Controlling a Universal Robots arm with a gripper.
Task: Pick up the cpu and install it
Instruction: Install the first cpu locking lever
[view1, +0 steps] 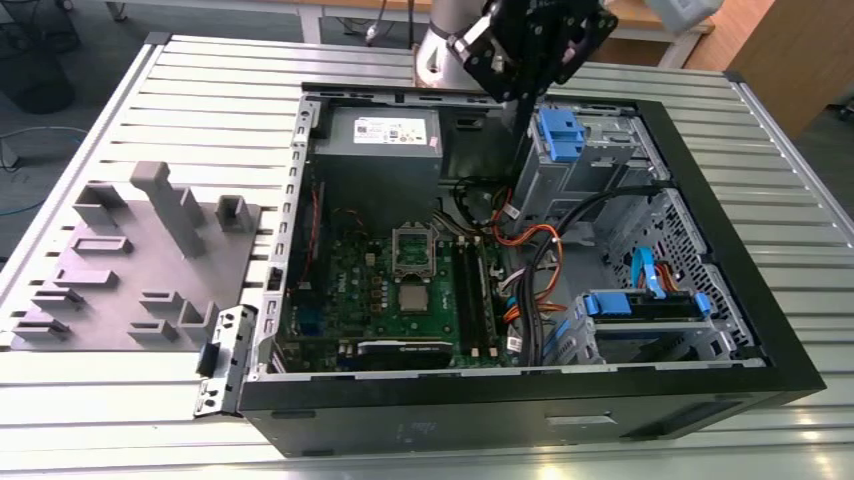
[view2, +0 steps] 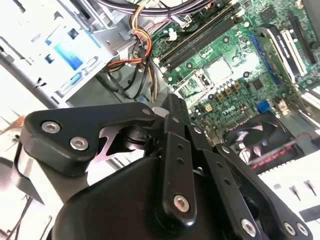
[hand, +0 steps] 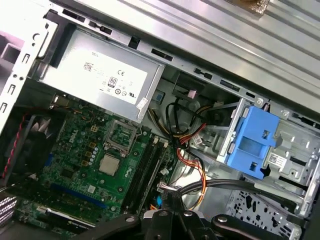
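Note:
The cpu (view1: 418, 298) is a small silvery square lying flat on the green motherboard (view1: 347, 290) inside the open computer case (view1: 534, 400). It sits right beside the taller silver socket frame (view1: 411, 250) with its dark centre. Both wrist views show the cpu (view2: 218, 69) (hand: 109, 164) next to that socket frame (view2: 190, 87) (hand: 121, 136). My black gripper (view1: 531, 97) hangs high over the case's far side, well above and apart from the cpu. In the second wrist view the gripper (view2: 171, 102) has its fingers drawn together, shut with nothing held.
A grey moulded tray (view1: 134, 260) with upright blocks lies on the slatted table at the exterior view's left. Inside the case are the power supply (view1: 380, 135), blue drive brackets (view1: 561, 135), orange and black cables (view1: 534, 240) and memory slots (view1: 470, 290) close to the cpu.

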